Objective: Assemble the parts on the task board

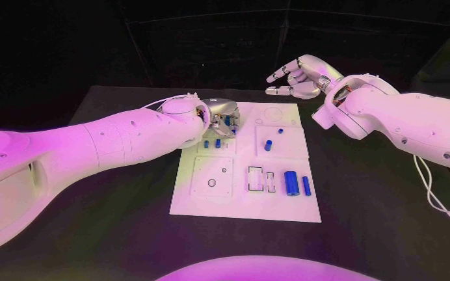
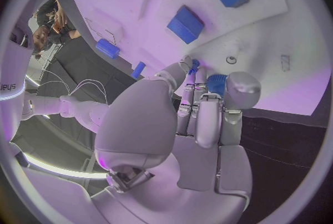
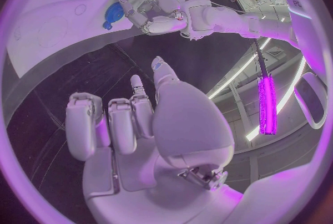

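My left hand [image 1: 218, 117] is pinching a blue part [image 2: 216, 83] near the board [image 1: 246, 206]'s far-left corner, next it needs seating, while my right hand [image 1: 298, 77] hangs empty, fingers loosely curled.

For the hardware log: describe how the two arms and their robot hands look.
Both arms are smooth, rounded white shells with small dark screw dots. The left arm carries a thin white cable near its wrist; another hangs by the right arm. The left robot hand and right robot hand are silver, with segmented fingers.

Task board [image 1: 246, 204] lies mid-table. Left hand [image 1: 220, 117] over its far left part. Right hand [image 1: 298, 77] beyond its far edge.
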`<action>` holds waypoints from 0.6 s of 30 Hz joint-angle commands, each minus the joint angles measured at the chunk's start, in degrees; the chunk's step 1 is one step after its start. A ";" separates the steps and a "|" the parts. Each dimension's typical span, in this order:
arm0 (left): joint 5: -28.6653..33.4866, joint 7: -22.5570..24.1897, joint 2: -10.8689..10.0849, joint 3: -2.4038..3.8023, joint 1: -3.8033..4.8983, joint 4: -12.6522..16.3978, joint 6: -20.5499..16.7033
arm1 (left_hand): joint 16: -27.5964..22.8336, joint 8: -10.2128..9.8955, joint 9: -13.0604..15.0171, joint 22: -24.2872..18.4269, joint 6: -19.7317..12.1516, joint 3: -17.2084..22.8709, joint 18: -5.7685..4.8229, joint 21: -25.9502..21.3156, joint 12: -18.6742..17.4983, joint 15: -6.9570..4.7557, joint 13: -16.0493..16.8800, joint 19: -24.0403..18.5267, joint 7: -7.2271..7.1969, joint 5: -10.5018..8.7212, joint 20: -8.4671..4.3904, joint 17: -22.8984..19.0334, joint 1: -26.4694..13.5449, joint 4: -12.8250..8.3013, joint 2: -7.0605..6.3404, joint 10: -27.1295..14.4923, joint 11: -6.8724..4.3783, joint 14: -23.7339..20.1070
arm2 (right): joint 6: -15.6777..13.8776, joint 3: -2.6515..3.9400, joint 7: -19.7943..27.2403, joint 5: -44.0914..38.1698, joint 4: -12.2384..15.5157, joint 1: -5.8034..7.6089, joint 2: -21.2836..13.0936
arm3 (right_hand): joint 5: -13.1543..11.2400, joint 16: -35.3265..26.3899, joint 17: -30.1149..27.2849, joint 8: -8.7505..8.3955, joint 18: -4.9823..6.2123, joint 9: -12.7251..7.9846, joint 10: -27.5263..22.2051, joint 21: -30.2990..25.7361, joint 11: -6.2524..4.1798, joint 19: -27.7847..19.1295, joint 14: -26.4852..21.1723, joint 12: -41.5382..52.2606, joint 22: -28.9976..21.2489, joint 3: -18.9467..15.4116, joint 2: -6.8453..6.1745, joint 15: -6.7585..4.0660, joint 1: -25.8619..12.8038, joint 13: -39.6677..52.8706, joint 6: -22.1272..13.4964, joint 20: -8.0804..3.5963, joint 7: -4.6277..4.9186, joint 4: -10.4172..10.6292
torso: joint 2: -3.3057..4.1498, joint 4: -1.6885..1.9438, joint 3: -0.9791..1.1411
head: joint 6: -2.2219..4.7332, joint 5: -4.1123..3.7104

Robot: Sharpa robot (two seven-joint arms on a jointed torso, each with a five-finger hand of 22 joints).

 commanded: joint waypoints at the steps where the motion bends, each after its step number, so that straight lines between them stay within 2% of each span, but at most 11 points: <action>1: -0.44 0.62 0.14 -0.06 -0.16 -0.24 1.33 | 0.35 -0.51 0.01 0.61 0.92 1.02 -0.44 0.62 -0.52 -0.58 -0.19 0.32 -0.22 0.03 -0.17 -0.02 0.04 -0.24 1.01 1.28 -0.26 0.87 | -0.37 0.04 0.48 -0.17 0.02 0.11 0.11 | 0.27 -0.21 8.50 0.27 0.37 -0.06 -0.20 -0.28 -0.14 0.49 4.40 -0.15 2.88 -0.30 0.44 -0.29 -0.25 5.72 -0.28 -0.39 -0.11 -0.05 | -0.02 0.03 0.00 | -0.04 0.00; 8: -0.44 0.15 0.06 -0.06 -0.27 -0.30 0.35 | 0.75 -1.13 0.26 2.58 3.30 4.92 -0.77 2.42 -1.35 -1.15 -0.42 0.79 -0.25 0.00 -0.73 0.34 2.21 -2.39 2.62 4.68 -0.79 1.13 | -0.40 0.04 0.51 -0.17 0.04 0.11 0.10 | 0.40 -0.21 8.50 0.33 0.38 -0.05 -0.14 -0.28 -0.16 0.49 4.40 -0.06 2.88 -0.27 0.58 -0.30 -0.14 5.80 -0.22 -0.40 -0.13 -0.14 | -0.03 -0.02 -0.01 | -0.06 0.03; 10: -0.44 0.21 -0.10 -0.05 -0.28 -0.19 -0.37 | 0.85 -1.66 0.28 3.02 3.96 6.21 -0.86 2.77 -2.00 -1.11 -0.49 0.77 -0.13 0.08 -0.76 0.33 2.05 -3.08 2.66 5.44 -0.67 1.18 | -0.44 0.04 0.50 -0.17 0.13 0.11 0.02 | 0.40 -0.21 8.50 0.33 0.38 -0.05 -0.14 -0.28 -0.16 0.49 4.40 -0.06 2.88 -0.27 0.58 -0.30 -0.14 5.80 -0.22 -0.40 -0.13 -0.14 | 0.06 0.03 0.00 | 0.12 -0.07; 13: -0.44 0.62 -0.39 -0.03 -0.29 0.03 -1.81 | 0.91 -2.13 0.28 3.31 4.29 6.99 -0.87 2.98 -2.54 -1.06 -0.53 0.72 -0.12 0.00 -0.77 0.31 1.79 -3.57 2.54 5.82 -0.74 1.21 | -0.46 0.05 0.51 -0.17 0.14 0.12 0.00 | 0.40 -0.21 8.50 0.33 0.38 -0.05 -0.14 -0.28 -0.16 0.49 4.40 -0.06 2.88 -0.27 0.58 -0.30 -0.14 5.80 -0.22 -0.40 -0.13 -0.14 | -0.01 0.00 -0.02 | 0.02 -0.09; 18: -0.25 1.55 -1.19 0.04 -0.29 1.00 -3.86 | 0.94 -2.51 0.27 3.59 4.47 7.42 -0.89 3.20 -2.99 -1.01 -0.58 0.73 -0.06 0.02 -0.76 0.24 1.42 -3.82 2.36 6.02 -0.71 1.23 | -0.46 0.05 0.54 -0.17 0.08 0.12 0.03 | 0.40 -0.21 8.50 0.33 0.38 -0.05 -0.14 -0.28 -0.16 0.49 4.40 -0.06 2.88 -0.27 0.58 -0.30 -0.14 5.80 -0.22 -0.40 -0.13 -0.14 | -0.06 0.05 -0.01 | 0.22 -0.14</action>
